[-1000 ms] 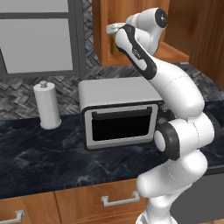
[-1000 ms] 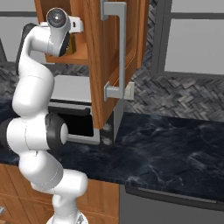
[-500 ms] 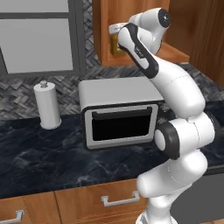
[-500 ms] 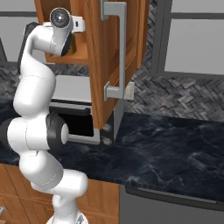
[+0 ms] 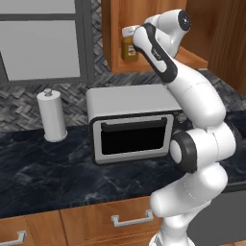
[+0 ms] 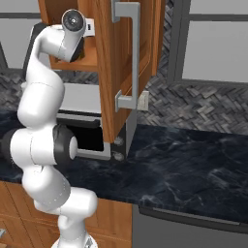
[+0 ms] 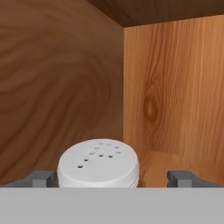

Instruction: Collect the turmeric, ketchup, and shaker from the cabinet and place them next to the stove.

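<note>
Turmeric (image 7: 99, 162) jar inside the cabinet (image 7: 170, 92), bracketed by wide-open fingers (image 7: 42, 178); grasp step in hand, likely needing a slight advance before closing.

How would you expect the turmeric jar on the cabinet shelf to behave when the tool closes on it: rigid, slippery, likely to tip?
The turmeric looks like a hard, squat jar, so probably rigid and fairly stable. Its smooth round white lid suggests it may slip or twist if pinched off-centre. The open tool straddles it, one finger close beside the lid, so uneven contact could nudge it sideways.
</note>
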